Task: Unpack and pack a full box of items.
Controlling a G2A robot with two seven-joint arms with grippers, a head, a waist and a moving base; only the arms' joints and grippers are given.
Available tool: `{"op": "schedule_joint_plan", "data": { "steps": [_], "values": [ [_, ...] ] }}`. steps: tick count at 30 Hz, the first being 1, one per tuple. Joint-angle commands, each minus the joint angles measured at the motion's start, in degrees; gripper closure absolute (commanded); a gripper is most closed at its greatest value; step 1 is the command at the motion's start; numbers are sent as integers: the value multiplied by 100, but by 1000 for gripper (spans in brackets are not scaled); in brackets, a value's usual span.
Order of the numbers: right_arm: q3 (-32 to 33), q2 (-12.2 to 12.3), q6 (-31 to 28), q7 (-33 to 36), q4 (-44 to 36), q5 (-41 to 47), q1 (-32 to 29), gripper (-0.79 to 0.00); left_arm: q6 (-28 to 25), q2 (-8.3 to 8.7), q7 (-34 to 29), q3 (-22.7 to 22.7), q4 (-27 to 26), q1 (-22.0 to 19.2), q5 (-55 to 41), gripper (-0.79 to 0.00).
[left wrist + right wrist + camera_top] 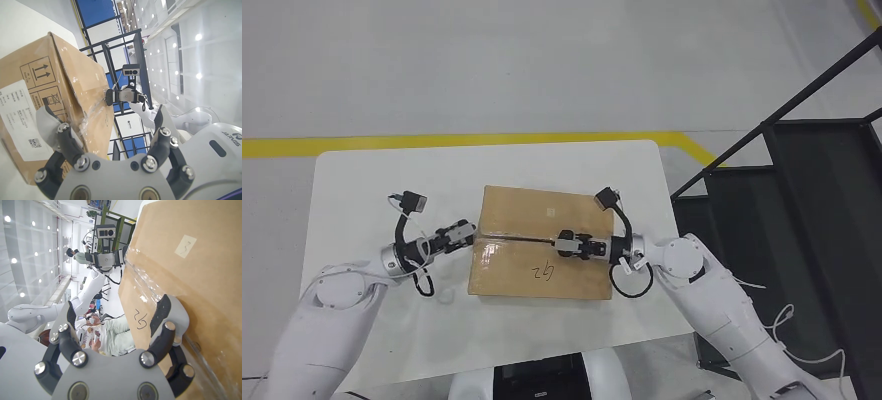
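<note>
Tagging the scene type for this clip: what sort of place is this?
Probably a warehouse-style robot test hall, not a home or office. Cues: the yellow floor line behind the white table, black metal steps beside it, and a high ceiling with rows of spotlights.

the closed box [532, 255] hides its contents; both wrist views cut off part of it at the edge

A white table [362, 190] with rounded corners carries one brown cardboard box [527, 215]. The box lies flat, a little right of the table's middle. Its flaps are shut, with clear tape along the top seam and handwriting on the near flap.
</note>
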Motion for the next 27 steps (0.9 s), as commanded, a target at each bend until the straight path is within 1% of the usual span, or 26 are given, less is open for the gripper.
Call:
{"op": "schedule_joint_plan", "data": {
  "steps": [1,3,6,9,14,15,21,27],
  "values": [
    [211,42,-113,150,-187,252,-80,-785,-9,-14,5,45,44,-59,-8,-785],
    [506,98,-292,287,-349,469,-204,-785,-23,-25,0,80,64,-103,-17,-785],
    [1016,175,-674,233,-531,608,-443,-785,-42,-36,-8,110,90,-147,-8,-785],
    [1518,219,-889,-309,-522,507,-690,-785,-51,-43,-17,130,109,-170,-5,-785],
    [2051,218,-1309,-1288,-421,682,-1032,-785,-78,-47,4,125,116,-164,-3,-785],
    [2116,217,-1388,-1410,-408,657,-1069,-785,-77,-47,11,119,111,-160,-4,-785],
    [2116,217,-1388,-1410,-408,657,-1069,-785,-51,-40,27,72,61,-138,22,-785],
    [2116,217,-1388,-1410,-408,657,-1069,-785,115,-15,60,-64,45,-87,-12,-785]
  ]
}}
